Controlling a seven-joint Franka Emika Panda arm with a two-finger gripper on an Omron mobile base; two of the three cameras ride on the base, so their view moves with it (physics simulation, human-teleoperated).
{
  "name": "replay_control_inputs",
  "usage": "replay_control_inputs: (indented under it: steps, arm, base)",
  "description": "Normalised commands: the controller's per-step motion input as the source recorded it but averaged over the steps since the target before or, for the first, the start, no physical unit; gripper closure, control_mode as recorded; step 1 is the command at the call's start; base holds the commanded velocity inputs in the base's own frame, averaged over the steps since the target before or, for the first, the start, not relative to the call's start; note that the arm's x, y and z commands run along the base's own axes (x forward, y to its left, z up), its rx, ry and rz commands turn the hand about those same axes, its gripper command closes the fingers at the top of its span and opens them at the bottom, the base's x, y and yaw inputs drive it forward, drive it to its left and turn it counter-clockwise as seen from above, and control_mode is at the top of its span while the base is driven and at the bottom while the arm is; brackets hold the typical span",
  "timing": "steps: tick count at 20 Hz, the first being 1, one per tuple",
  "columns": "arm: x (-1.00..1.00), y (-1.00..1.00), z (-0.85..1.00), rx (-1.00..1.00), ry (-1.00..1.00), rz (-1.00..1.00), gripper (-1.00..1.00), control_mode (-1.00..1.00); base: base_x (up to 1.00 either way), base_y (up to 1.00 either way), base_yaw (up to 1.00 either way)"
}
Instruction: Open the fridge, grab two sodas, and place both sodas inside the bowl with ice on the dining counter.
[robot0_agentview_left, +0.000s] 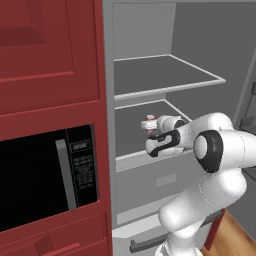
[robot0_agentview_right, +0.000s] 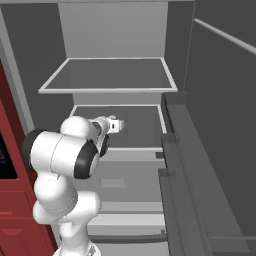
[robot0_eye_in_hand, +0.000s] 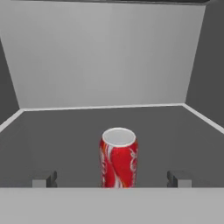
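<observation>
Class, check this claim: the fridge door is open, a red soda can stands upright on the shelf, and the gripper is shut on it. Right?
Not quite. The hand view shows the gripper open, with the soda can upright between its spread fingertips, not gripped. The rest holds.

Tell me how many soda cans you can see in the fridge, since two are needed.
1. A red can stands upright on the middle shelf, centred between the open gripper fingertips. Another may be hidden elsewhere.

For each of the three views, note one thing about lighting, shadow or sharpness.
Left base view: flat, even light, no cast shadows on the fridge shelves. Right base view: same flat grey shading, edges slightly soft. Hand view: soda can sharp, without glare or shadow beneath.
</observation>
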Motion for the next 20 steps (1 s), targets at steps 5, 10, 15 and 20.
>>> replay_control_inputs:
  steps: [5,10,15,20]
  arm:
    - [0.27,0.00,-0.02,0.00,0.00,0.00,-1.00,-1.00]
    - [0.25,0.00,-0.04,0.00,0.00,0.00,-1.00,-1.00]
    - [0.14,0.00,-0.08,0.00,0.00,0.00,-1.00,-1.00]
    - [0.12,0.01,-0.03,0.00,0.00,0.00,-1.00,-1.00]
  base:
    - [0.00,0.00,0.00]
    - [0.00,0.00,0.00]
    - [0.00,0.00,0.00]
    - [0.00,0.00,0.00]
